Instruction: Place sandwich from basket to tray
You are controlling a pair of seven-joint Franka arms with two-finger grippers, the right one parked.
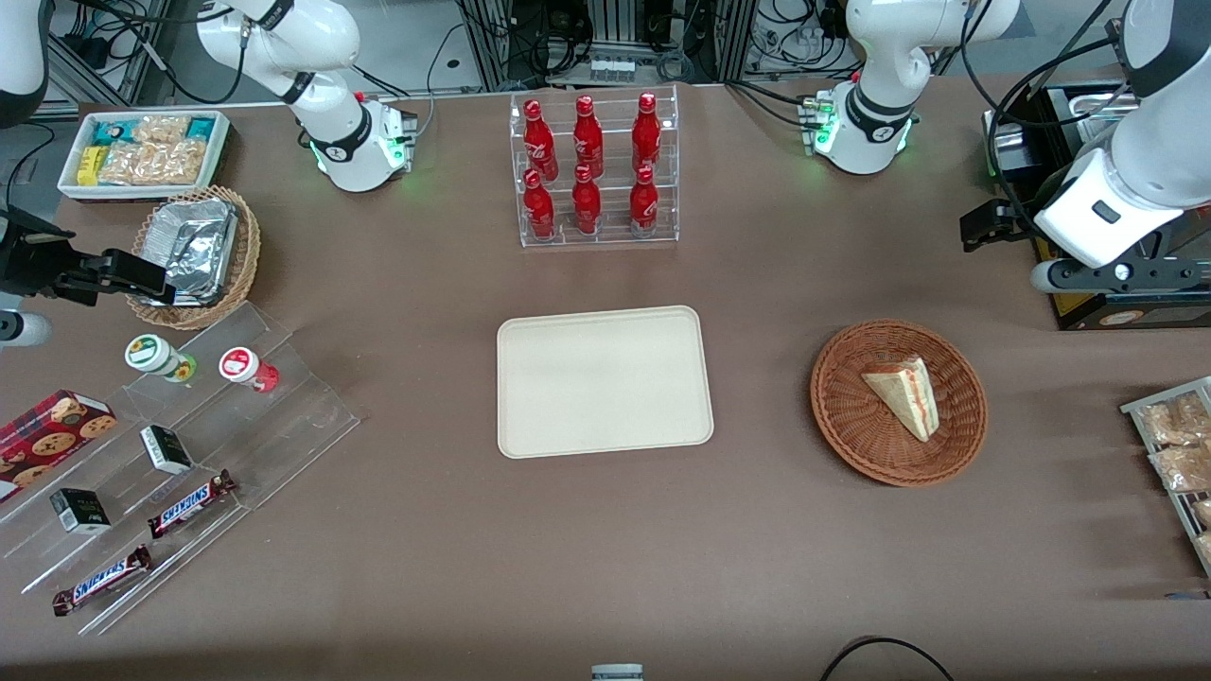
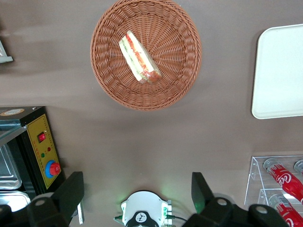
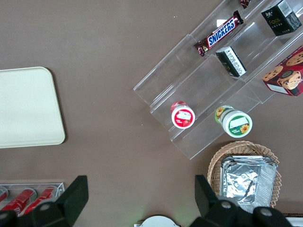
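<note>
From the front I see my gripper (image 1: 984, 227) high and well apart from the basket (image 1: 899, 402), where the sandwich (image 1: 905, 395) lies on its side; the tray (image 1: 604, 380) waits bare. On the left wrist camera the fingers (image 2: 71, 194) stand wide, holding nothing. I fear soft bread (image 2: 139, 56) squashing or slipping.

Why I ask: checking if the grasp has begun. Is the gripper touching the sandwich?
Apart. The left wrist view shows the open gripper high above the table, with bare tabletop between its fingers and the sandwich lying in the basket.
</note>
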